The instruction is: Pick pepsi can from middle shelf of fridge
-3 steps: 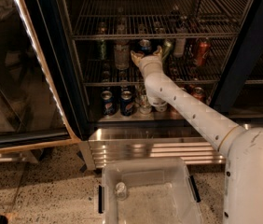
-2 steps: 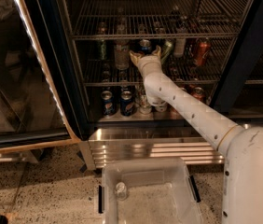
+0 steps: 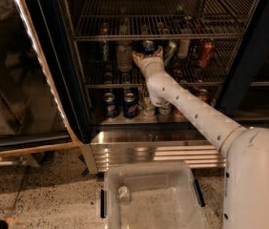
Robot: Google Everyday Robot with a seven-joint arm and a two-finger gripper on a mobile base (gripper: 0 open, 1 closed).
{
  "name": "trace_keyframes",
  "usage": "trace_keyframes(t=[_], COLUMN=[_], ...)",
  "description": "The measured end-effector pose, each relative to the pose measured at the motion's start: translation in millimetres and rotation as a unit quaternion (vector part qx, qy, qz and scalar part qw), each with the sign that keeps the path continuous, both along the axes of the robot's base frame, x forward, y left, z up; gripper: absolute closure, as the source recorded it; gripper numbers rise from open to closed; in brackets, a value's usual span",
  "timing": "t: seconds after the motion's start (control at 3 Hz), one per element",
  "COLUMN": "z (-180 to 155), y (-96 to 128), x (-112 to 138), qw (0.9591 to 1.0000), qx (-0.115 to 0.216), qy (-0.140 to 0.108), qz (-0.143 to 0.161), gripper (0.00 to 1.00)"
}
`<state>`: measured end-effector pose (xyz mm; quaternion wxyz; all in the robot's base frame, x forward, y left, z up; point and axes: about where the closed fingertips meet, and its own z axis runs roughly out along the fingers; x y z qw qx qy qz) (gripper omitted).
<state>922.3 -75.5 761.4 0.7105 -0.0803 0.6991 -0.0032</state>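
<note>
One clear plastic bin (image 3: pixel 144 165) is recorded at lower centre, before the ribbed base of the fridge (image 3: pixel 149 149). Two dark-blue cans (image 3: pixel 109 104) are listed on the lowest level, left of centre. One gripper (image 3: pixel 149 55) is placed at upper centre over the middle shelf (image 3: pixel 191 78), part open around one pepsi can (image 3: pixel 148 46). One orange-red can (image 3: pixel 206 52) is noted further right.

The scene is dim and warm-toned. A lit strip (image 3: pixel 39 70) slanting down the left side of the fridge (image 3: pixel 58 56) is the brightest source. The ribbed steel base (image 3: pixel 149 149) at the fridge's foot carries a soft sheen. Deep inside the fridge, shadow dulls the cans (image 3: pixel 120 104), while the pale pincer (image 3: pixel 148 52) above its middle shelf (image 3: pixel 101 81) stands out.
</note>
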Motion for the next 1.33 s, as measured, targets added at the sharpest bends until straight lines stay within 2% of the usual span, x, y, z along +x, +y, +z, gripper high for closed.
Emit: trace_keyframes(t=[0.33,1.0,1.33], z=[-1.8,-4.5,-5.1], y=[-4.0,-8.3,-9.5], x=[5.0,8.6,8.8], qw=[1.0000,0.9999,0.9998], qx=[0.002,0.008,0.010], qy=[0.003,0.005,0.006], qz=[-0.005,-0.011,-0.013], gripper=[0.29,0.67,0.81])
